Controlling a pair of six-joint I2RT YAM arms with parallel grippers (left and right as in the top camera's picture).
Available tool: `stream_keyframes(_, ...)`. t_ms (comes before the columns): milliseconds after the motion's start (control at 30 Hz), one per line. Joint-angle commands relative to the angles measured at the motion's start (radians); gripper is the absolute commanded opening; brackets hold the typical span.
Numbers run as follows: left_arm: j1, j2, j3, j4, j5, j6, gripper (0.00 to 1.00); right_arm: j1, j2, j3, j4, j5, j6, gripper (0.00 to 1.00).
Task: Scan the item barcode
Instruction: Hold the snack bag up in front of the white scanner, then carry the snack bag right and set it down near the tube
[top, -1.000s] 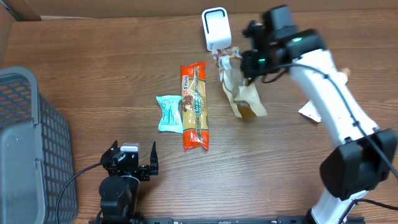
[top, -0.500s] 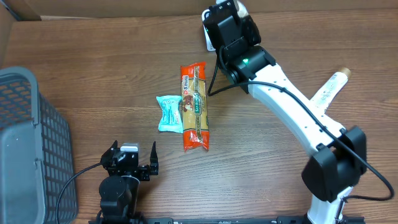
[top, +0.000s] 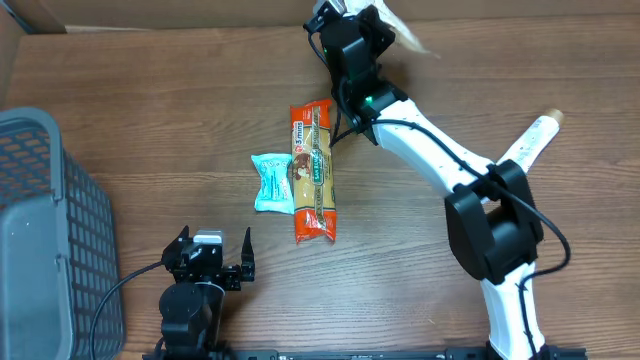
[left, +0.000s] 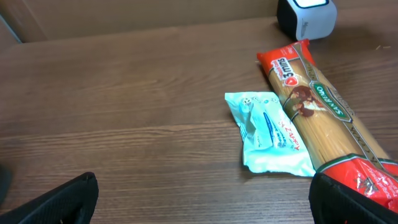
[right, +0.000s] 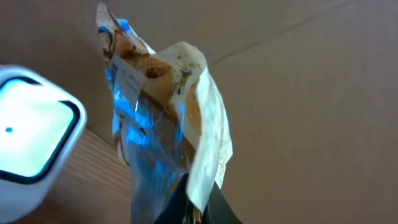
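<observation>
The right gripper (right: 191, 210) is clamped on the lower edge of a crinkly packet (right: 163, 118). The packet is glossy film with brown contents and a pale flap folded down one side. It is held up at about 12 o'clock above the bench, just beside the scanner (right: 31, 137), a rounded white box with a dark rim. Whether the two touch cannot be told. Plain cardboard (right: 298, 93) fills the background.

From overhead only a beige corner of the packet shows past the black wrist, and the arm covers the scanner. No barcode can be made out in any view.

The left gripper (left: 204, 186) sits at 8 o'clock, jaws wide apart around nothing. Its camera shows the wood-grain bench (left: 124, 93) and a long orange-ended spaghetti pack (left: 317, 109) cut off at the right. A small teal wrapper (left: 273, 130) touches the pack's side.

Only the overhead view shows a grey mesh basket (top: 50, 230) at 9 o'clock and a pale tube with a tan tip (top: 530, 143) at 3 o'clock.
</observation>
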Motion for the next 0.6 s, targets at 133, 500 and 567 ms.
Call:
stream_keyframes(133,0.0,-0.01,-0.006,0.0,-0.009,-0.012,0.99,-0.031,0.052,0.027,0.086,0.006,-0.137,0.04)
stream_keyframes(500,0.0,-0.01,-0.006,0.0,-0.008,-0.012,0.99,-0.025,0.059,0.027,0.092,0.002,-0.141,0.04)
stream_keyframes(567,0.0,-0.01,-0.006,0.0,-0.009,-0.012,0.99,-0.021,0.059,0.027,0.091,0.002,-0.141,0.04)
